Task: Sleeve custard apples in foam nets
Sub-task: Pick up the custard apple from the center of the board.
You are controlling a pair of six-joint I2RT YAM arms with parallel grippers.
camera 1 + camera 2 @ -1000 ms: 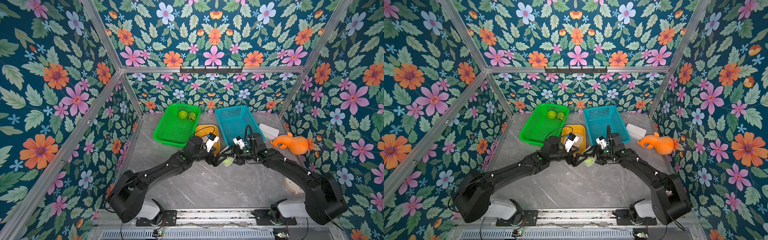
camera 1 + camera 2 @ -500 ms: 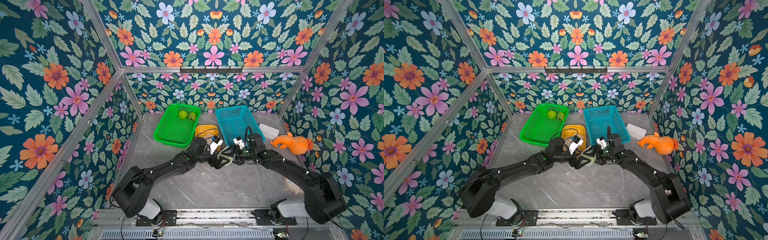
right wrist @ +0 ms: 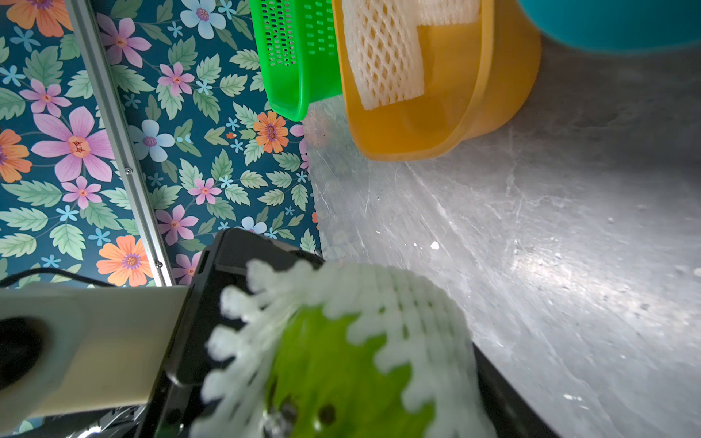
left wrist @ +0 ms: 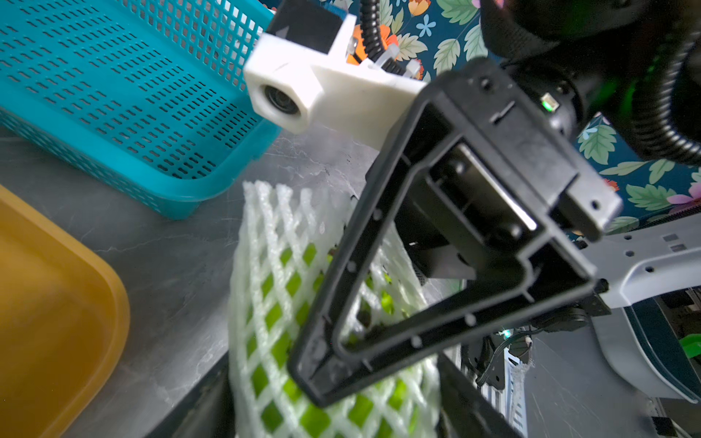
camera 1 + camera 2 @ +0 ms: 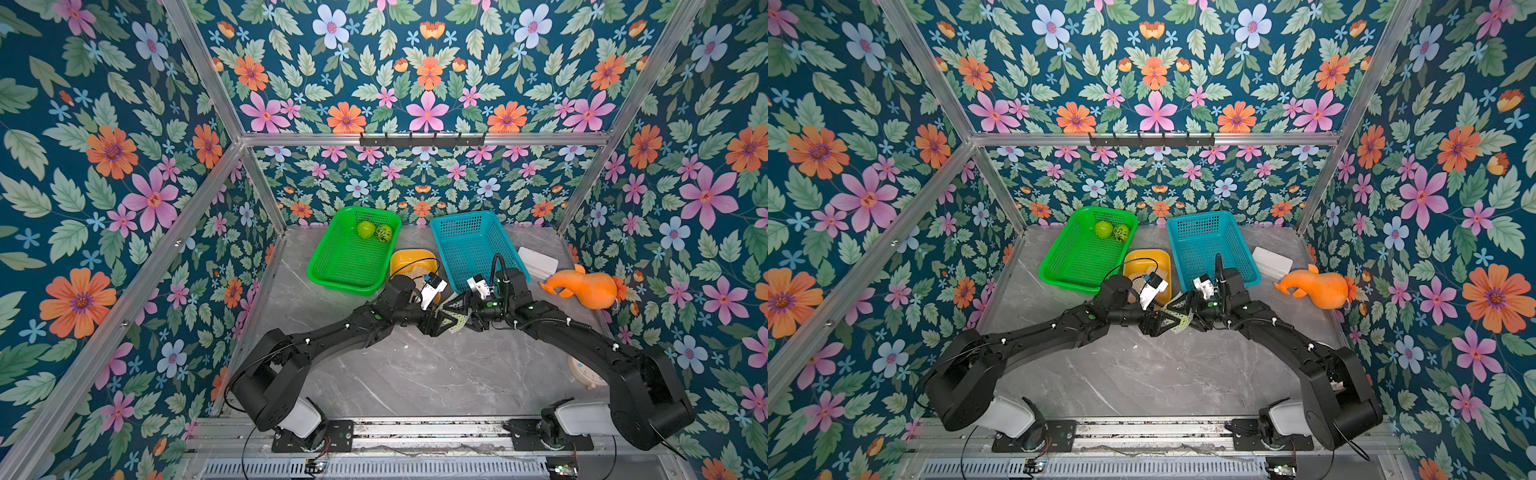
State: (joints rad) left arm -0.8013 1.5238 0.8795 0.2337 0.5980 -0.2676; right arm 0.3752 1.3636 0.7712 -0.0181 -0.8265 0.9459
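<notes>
- Centrally, a little toward 12 o'clock on the grey bench (image 5: 415, 374), the left pincer (image 5: 442, 323) and the right pincer (image 5: 465, 315) meet tip to tip.
- Between them sits one custard apple (image 3: 333, 364), wrapped in a white foam net (image 4: 273, 288) whose open, frilled end leaves the green skin showing.
- The right pincer is clenched on this netted custard apple; one of its black triangular fingers lies across the mesh in the left wrist view.
- The left pincer's jaws flank the net on both sides, but whether they press on it cannot be told.
- At 11 o'clock a green basket (image 5: 328, 274) holds two more custard apples (image 5: 365, 229), side by side in its far corner.
- At 12 o'clock, between the baskets, a yellow tub (image 5: 409, 257) holds spare foam nets (image 3: 383, 57).
- At 1 o'clock stands a teal basket (image 5: 465, 249), with a white box (image 5: 538, 262) just beside it.
- At 2 o'clock an orange gourd toy (image 5: 590, 289) lies against the wall.
</notes>
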